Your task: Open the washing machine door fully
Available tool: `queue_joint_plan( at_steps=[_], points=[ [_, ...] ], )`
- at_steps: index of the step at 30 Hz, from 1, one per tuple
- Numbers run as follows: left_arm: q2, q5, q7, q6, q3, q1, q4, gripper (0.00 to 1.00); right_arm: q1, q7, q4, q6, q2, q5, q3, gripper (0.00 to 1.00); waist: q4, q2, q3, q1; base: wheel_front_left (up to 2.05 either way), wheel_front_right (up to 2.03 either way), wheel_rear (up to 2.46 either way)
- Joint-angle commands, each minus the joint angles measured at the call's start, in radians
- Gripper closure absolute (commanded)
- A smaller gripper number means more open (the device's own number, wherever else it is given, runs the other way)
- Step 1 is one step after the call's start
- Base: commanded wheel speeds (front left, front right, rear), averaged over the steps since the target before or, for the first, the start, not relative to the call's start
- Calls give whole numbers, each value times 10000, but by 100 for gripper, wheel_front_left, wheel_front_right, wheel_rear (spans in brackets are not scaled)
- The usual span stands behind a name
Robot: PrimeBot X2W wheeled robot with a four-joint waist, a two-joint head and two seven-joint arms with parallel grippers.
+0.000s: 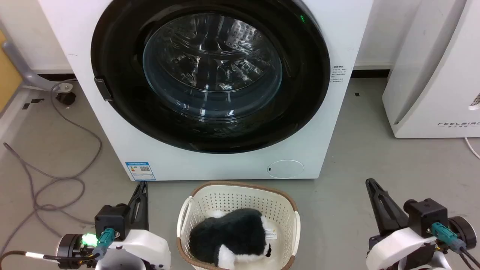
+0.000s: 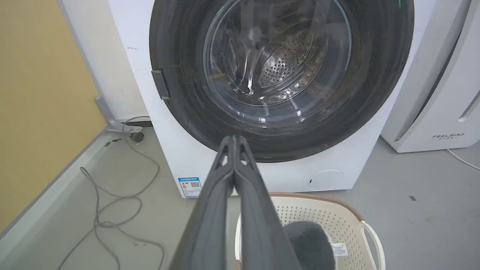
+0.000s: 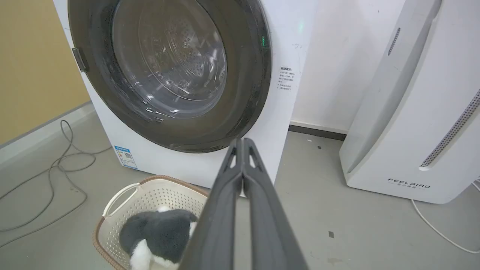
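Washing machine door (image 1: 210, 123) closed, set flush in the front of the washing machine (image 1: 210, 167); both grippers clear of it.

Left gripper (image 1: 142, 186) and right gripper (image 1: 371, 185) sit low and well apart from the door, each with its two fingers pressed together on nothing. The door is a large glossy black disc around a bulging glass bowl. Expect it to be rigid, fairly heavy on its hinge and slippery on the black face. The glass gives no purchase and must not be struck. A small grey tab (image 1: 103, 89) on the rim at the robot's left is the only raised feature, though whether it is a pull or a hinge part cannot be told. Grip at the rim and expect latch resistance first. A laundry basket (image 1: 187, 210) holding a plush toy (image 1: 232, 232) stands just in front of the machine.
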Motion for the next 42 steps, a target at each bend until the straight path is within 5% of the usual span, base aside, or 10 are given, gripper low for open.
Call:
queue_joint_plan(
  at_steps=[1, 15, 16, 42],
  points=[
    [14, 28, 3, 28, -7, 107, -43, 100, 180, 14, -49, -9, 42, -78, -3, 100, 0, 0, 0, 0, 0, 0, 0],
    [14, 28, 3, 28, -7, 107, -43, 100, 180, 14, -49, -9, 42, -78, -3, 100, 0, 0, 0, 0, 0, 0, 0],
    [0, -2, 0, 0, -2, 0, 2, 0, -5, 0, 4, 0, 0, 6, -2, 0, 0, 0, 0, 0, 0, 0, 0],
    [1, -76, -495, 389, -225, -205, 260, 0, -90, -493, -27, -2, 8, 1828, -215, 0, 15, 0, 71, 0, 0, 0, 0]
  ],
)
